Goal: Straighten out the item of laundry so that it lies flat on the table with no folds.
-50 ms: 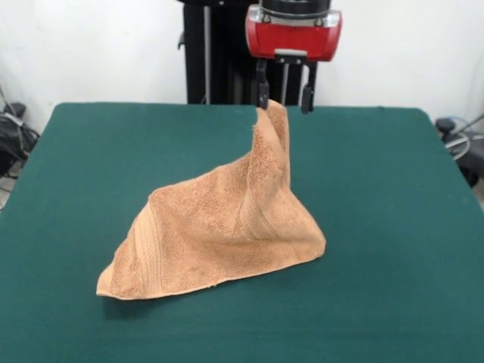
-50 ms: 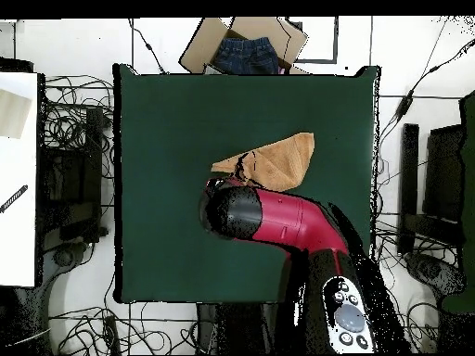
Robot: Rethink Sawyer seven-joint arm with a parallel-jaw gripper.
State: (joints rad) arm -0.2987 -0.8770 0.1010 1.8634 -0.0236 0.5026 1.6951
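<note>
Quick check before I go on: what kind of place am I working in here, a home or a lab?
Most likely a robotics lab or test cell. A green felt-topped table stands alone, tangled cables cover the floor around it, and a cardboard box of clothing sits at the table's edge.

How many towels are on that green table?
1. The orange-tan towel sits near the middle of the table, one corner lifted up at the claw, the rest resting on the felt.
</note>
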